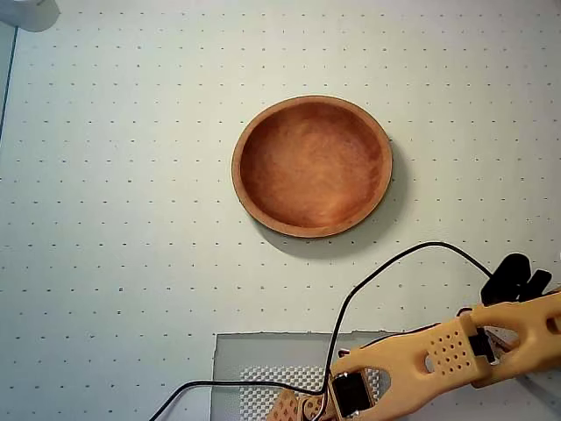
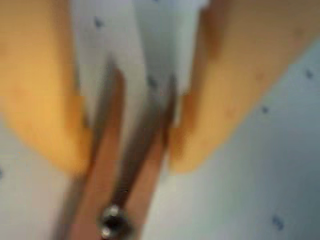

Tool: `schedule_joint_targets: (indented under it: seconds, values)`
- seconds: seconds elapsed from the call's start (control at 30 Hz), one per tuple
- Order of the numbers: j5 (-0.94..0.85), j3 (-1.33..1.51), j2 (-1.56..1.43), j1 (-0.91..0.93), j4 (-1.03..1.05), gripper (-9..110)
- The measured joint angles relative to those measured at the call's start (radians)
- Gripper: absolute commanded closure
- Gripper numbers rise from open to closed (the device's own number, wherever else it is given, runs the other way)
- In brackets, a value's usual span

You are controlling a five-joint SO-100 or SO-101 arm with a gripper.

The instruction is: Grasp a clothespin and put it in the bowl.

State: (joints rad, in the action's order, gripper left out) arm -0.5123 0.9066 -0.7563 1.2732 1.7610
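Observation:
In the wrist view my gripper (image 2: pixel 131 157) has its two orange fingers (image 2: pixel 45 100) on either side of the clothespin (image 2: pixel 132 170). The picture is blurred. The pin's tan prongs fill the gap between the fingers, which seem to touch both its sides, and its metal spring shows at the bottom. In the overhead view the orange arm (image 1: pixel 456 351) reaches to the lower right edge and hides the fingertips and the clothespin. The reddish-brown wooden bowl (image 1: pixel 238 171) sits near the middle of the table, up and left of the arm, with nothing in it.
The table is white with a grid of dots. A grey mat (image 1: pixel 263 351) lies at the bottom edge by the arm's base. A black cable (image 1: pixel 394 261) loops over the table between bowl and arm. A white object (image 1: pixel 26 12) sits in the top left corner.

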Motion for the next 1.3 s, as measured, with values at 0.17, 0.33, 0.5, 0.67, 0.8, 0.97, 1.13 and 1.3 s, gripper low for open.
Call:
schedule_joint_targets:
  seconds: [0.17, 0.33, 0.5, 0.67, 0.8, 0.97, 1.13, 1.3]
  values:
    - [-0.002, 0.0, 0.0, 0.0, 0.0, 104]
    - [-0.002, 0.0, 0.0, 0.0, 0.0, 104]
    - [-0.002, 0.02, -0.023, -0.028, 0.0, 104]
    - [-0.014, 0.021, -0.067, -0.101, 0.0, 104]
    - [-0.074, 0.021, -0.213, -0.178, 0.0, 104]
    - [-0.167, 0.021, -0.422, -0.284, 0.0, 104]
    - [-0.31, 0.023, -0.62, -0.413, 0.0, 104]
    - [-0.554, 0.023, -0.765, -0.514, 0.0, 104]
